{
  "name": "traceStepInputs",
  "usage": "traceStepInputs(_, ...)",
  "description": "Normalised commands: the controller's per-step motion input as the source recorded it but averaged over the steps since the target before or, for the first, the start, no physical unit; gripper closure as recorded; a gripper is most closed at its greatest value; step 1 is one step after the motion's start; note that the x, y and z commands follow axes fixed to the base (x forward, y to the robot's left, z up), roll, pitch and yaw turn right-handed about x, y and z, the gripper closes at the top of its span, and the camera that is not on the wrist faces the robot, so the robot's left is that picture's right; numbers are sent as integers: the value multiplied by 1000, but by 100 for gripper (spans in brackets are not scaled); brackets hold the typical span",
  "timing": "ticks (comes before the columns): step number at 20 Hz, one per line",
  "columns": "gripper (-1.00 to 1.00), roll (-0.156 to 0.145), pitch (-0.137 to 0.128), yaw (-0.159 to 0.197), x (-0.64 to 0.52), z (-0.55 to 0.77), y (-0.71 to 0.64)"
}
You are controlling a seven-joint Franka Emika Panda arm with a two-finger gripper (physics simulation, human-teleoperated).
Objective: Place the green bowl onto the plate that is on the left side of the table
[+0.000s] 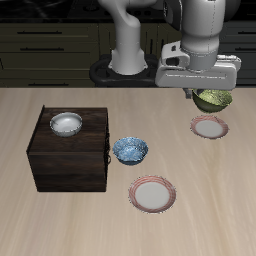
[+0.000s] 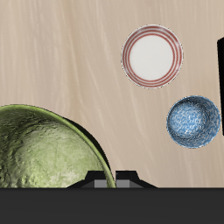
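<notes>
My gripper (image 1: 207, 94) is shut on the rim of the green bowl (image 1: 214, 99) and holds it in the air. The bowl hangs just above the back edge of the left plate (image 1: 209, 127), a flat round plate with a whitish centre and pinkish-red rim, and does not touch it. In the wrist view the green bowl (image 2: 44, 150) fills much of the frame, with its mottled inside showing. The left plate is hidden there.
A second, alike plate (image 1: 152, 194) (image 2: 152, 56) lies near the table's front edge. A blue patterned bowl (image 1: 130, 150) (image 2: 193, 122) sits beside a dark wooden box (image 1: 70, 152) with a white bowl (image 1: 66, 123) on top.
</notes>
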Motion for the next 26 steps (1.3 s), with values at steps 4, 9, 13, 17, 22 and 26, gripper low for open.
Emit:
traceStepInputs(4,100,18,9,-33,-181,-14,45)
traceStepInputs(9,100,2,-21,11,-281,-1,73)
traceStepInputs(13,100,32,-8,1,-328,-124,130)
traceStepInputs(17,100,28,-12,4,-346,-133,123)
traceStepInputs(22,100,41,11,-29,-263,-109,46)
traceStepInputs(26,100,35,-33,25,-356,-59,90)
